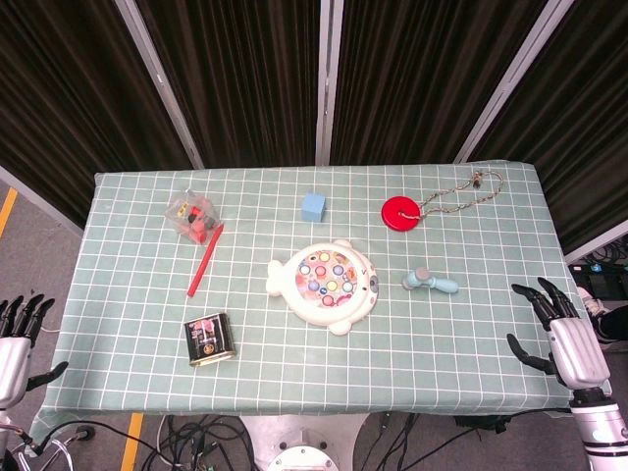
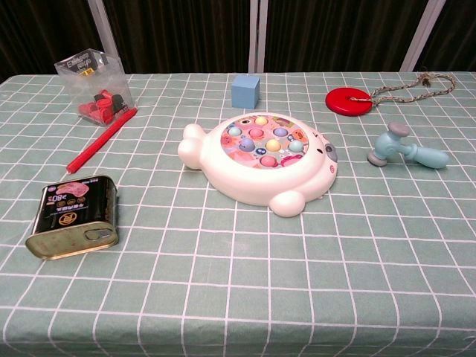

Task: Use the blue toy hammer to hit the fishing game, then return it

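Note:
The blue toy hammer (image 1: 429, 283) (image 2: 407, 149) lies on the green checked tablecloth, just right of the fishing game, its head toward the game. The fishing game (image 1: 325, 285) (image 2: 260, 159) is a white fish-shaped toy with coloured fish in its round top, at the table's middle. My right hand (image 1: 561, 337) hovers open by the table's right front corner, well right of the hammer, fingers spread. My left hand (image 1: 18, 339) is open off the table's left front corner. Neither hand shows in the chest view.
A tin can (image 1: 209, 340) (image 2: 74, 216) lies front left. A red pen (image 1: 205, 259) (image 2: 101, 140) and a clear box of red pieces (image 1: 191, 216) (image 2: 94, 85) sit at back left. A blue cube (image 1: 313, 206) (image 2: 245, 91) and a red disc on a cord (image 1: 400, 213) (image 2: 349, 100) lie behind the game.

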